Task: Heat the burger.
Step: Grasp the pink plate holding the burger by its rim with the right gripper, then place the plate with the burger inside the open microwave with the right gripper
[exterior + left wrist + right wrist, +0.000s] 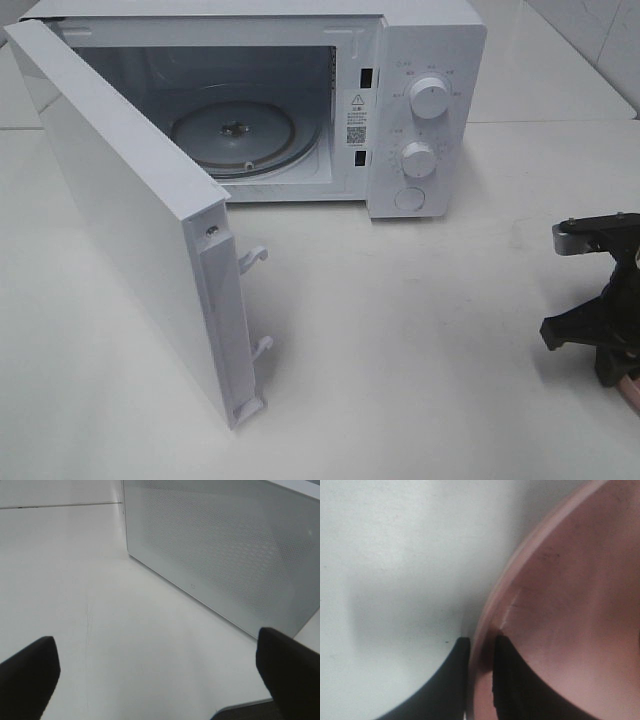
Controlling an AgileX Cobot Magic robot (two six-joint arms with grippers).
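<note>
Two fingers of our right gripper (481, 642) pinch the rim of the pink plate (560, 605). We see our left gripper (156, 650) spread wide beside the microwave door (220, 555).

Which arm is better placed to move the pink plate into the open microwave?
Right: the right gripper pinches the pink plate at its rim. The left gripper hangs open and empty beside the microwave door.

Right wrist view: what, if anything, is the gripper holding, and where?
The right gripper grips the pink plate by its rim, one finger on each side of the edge.
</note>
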